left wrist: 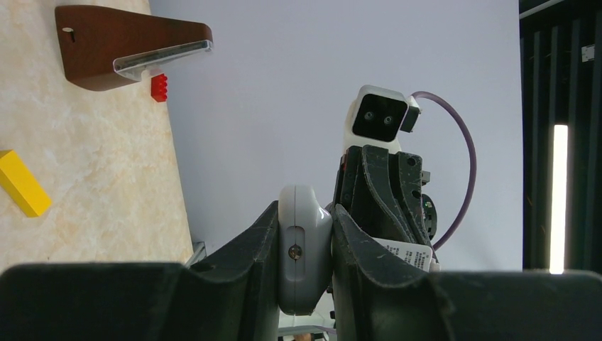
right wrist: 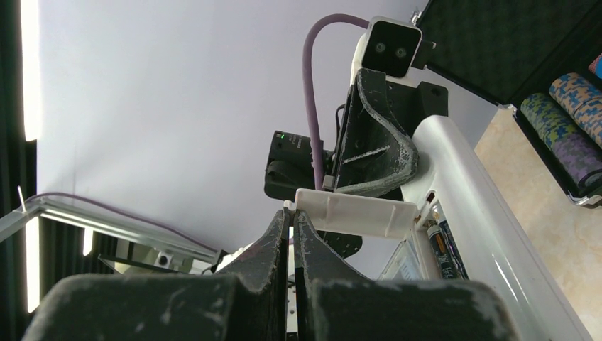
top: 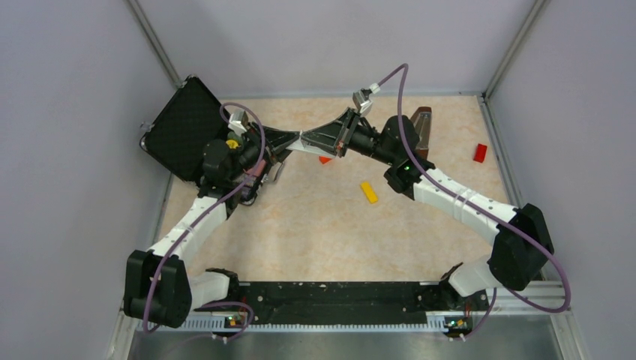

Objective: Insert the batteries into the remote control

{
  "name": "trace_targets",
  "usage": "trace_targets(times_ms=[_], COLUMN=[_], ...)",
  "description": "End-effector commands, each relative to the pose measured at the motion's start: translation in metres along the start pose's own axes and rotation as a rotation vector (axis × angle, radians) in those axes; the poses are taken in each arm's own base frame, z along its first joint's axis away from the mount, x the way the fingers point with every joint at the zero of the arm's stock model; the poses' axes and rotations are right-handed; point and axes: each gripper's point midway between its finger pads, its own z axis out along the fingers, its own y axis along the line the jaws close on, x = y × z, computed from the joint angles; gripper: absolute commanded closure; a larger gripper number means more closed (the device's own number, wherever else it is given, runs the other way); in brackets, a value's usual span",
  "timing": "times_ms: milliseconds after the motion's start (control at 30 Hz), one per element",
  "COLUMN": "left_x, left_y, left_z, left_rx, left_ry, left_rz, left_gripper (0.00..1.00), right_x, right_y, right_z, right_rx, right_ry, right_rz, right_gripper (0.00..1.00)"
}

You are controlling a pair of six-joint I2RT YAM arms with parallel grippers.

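A yellow block [top: 369,191] lies on the marbled table [top: 315,232] in front of two robot arms that meet above its middle. The left gripper [left wrist: 305,213] is clamped on the remote control [left wrist: 304,263], a small pale grey-white bar with a rounded end, a seam along its edge and a small screw hole, held above the table. The right gripper [right wrist: 292,217], its fingers pressed together, faces it tip to tip and holds the remote control's thin white battery cover by its end. A small orange-red block [top: 324,159] lies on the table near them. Farther back are a red block [top: 480,152], a brown wooden object [top: 422,129] and, at the left, an open black case [top: 184,131] holding poker chips [right wrist: 568,121].
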Motion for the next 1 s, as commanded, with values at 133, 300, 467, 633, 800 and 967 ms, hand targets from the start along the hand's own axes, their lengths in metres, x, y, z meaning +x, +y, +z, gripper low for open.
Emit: trace_targets(times_ms=[133,300,467,633,800,967], left_x=[0.006,0.006,0.007,0.008,0.008,0.009], left_y=[-0.014,-0.011,-0.013,-0.016,-0.019,-0.021], left_z=[-0.004,-0.004,-0.005,-0.006,-0.007,-0.008], left_rx=[0.061,0.055,0.057,0.062,0.065,0.071], left_ry=[0.017,0.018,0.019,0.019,0.015,0.015], left_rz=[0.071,0.075,0.077,0.08,0.085,0.089], left_gripper=[1.0,1.0,1.0,1.0,1.0,1.0], right_x=[-0.002,-0.002,-0.001,-0.001,0.001,0.002], right_y=[0.024,0.02,0.012,0.005,0.001,-0.003], right_z=[0.003,0.003,0.003,0.002,0.002,0.0], right_rx=[-0.077,-0.068,-0.045,-0.03,-0.019,-0.009], right_ry=[-0.011,-0.016,-0.02,-0.024,-0.017,-0.015], right_rz=[-0.05,-0.044,-0.03,-0.019,-0.006,0.004], right_gripper=[1.0,1.0,1.0,1.0,1.0,1.0])
